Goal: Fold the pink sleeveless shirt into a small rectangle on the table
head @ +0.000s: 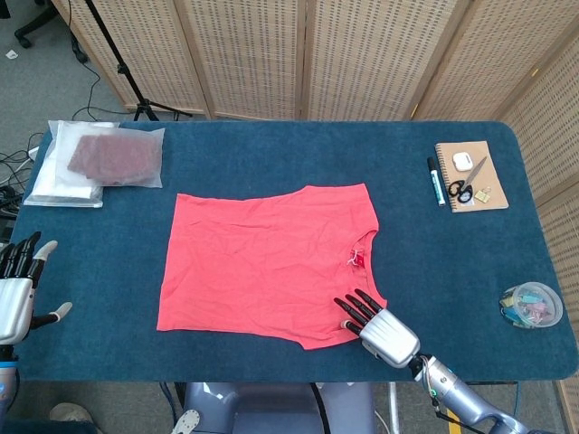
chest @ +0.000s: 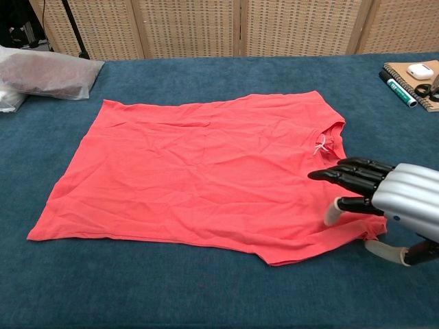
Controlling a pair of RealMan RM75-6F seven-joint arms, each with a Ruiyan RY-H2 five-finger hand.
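My right hand (head: 378, 324) rests on the shirt's (head: 267, 262) near corner, fingers extended, holding nothing; my left hand (head: 20, 285) hovers spread, empty.

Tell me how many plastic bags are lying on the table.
2, stacked at the far left corner: a clear bag holding dark red fabric lies on top of a bag of white material. More could be hidden beneath.

Shirt (head: 271, 262) centre of table (head: 271, 154) — bag (head: 104, 163) far left, notebook (head: 470, 176) far right, tub (head: 531, 305) near right.
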